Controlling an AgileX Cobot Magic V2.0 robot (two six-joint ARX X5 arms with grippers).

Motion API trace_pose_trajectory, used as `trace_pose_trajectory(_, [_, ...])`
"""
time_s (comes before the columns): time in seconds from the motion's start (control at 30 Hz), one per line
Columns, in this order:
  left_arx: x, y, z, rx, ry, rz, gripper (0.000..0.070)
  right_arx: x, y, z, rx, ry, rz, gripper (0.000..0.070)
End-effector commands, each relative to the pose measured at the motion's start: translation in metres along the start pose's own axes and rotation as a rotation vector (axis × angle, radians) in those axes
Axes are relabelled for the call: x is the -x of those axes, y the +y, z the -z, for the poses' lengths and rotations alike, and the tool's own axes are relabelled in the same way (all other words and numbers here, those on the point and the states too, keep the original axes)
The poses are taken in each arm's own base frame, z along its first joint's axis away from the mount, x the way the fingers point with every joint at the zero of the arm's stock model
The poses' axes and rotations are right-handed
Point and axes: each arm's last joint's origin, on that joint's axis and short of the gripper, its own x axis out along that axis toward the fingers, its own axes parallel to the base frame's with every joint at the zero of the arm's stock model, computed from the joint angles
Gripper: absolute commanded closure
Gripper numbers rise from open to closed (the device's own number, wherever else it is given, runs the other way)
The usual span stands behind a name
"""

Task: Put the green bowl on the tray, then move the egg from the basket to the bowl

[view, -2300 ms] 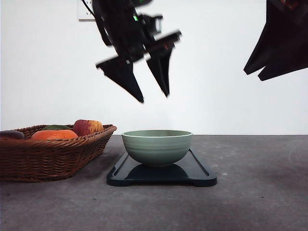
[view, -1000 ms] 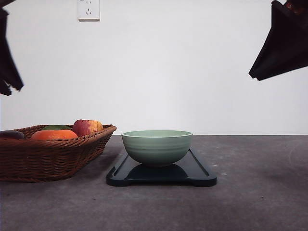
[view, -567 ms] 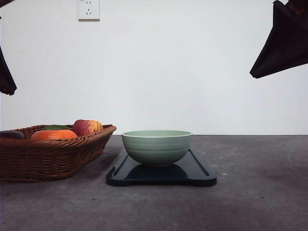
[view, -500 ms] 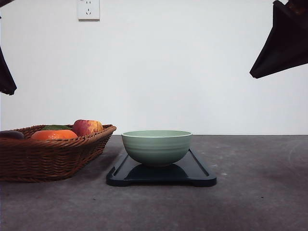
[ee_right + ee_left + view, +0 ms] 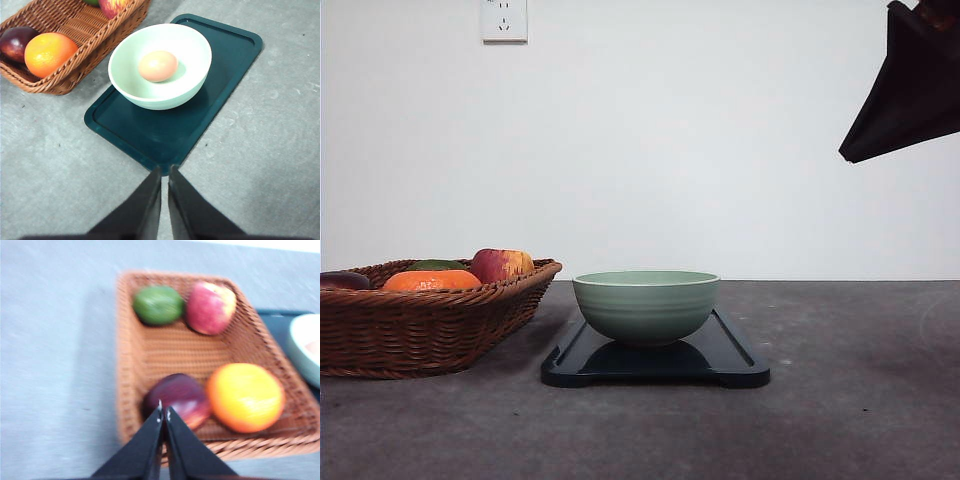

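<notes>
You see the egg (image 5: 157, 66) lying in the bowl (image 5: 160, 65), which sits on the tray (image 5: 220, 75) beside the basket (image 5: 420, 320). Your left gripper (image 5: 163, 415) hangs over the basket, and the right gripper (image 5: 165, 172) hangs near the tray's edge. Both have fingers nearly together, holding nothing.

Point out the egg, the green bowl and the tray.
egg (image 5: 157, 66), right wrist view, middle of its shell.
green bowl (image 5: 646, 310), front view, ridged outer wall.
tray (image 5: 150, 135), right wrist view, bare floor beside the bowl.

Green bowl (image 5: 646, 305): sage, upright, on black tray (image 5: 732, 352), toward its basket-side end. Egg (image 5: 158, 66), pale tan, lies in bowl's bottom. Wicker basket (image 5: 425, 330) beside tray on table, w/ fruit inside.
</notes>
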Motion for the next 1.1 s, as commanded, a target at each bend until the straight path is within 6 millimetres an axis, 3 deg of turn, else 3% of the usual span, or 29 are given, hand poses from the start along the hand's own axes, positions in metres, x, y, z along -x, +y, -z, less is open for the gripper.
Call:
trace_pose_trajectory(0.0, [0.003, 0.002, 0.007, -0.057, -0.047, -0.009, 0.0700, 0.000, 0.001, -0.003, 0.000, -0.012, -0.007, 0.0684])
trace_pose_trajectory(0.17, [0.006, 0.007, 0.030, -0.058, -0.136, -0.049, 0.0700, 0.000, 0.001, -0.003, 0.000, -0.012, -0.008, 0.0684])
trace_pose_trajectory(0.4, [-0.008, 0.013, 0.049, -0.043, -0.173, -0.081, 0.0700, 0.000, 0.001, -0.003, 0.000, -0.014, -0.003, 0.0684])
trace_pose_trajectory(1.07, [-0.008, 0.013, 0.049, -0.032, -0.175, -0.083, 0.0700, 0.000, 0.001, -0.003, 0.000, -0.013, -0.001, 0.0684])
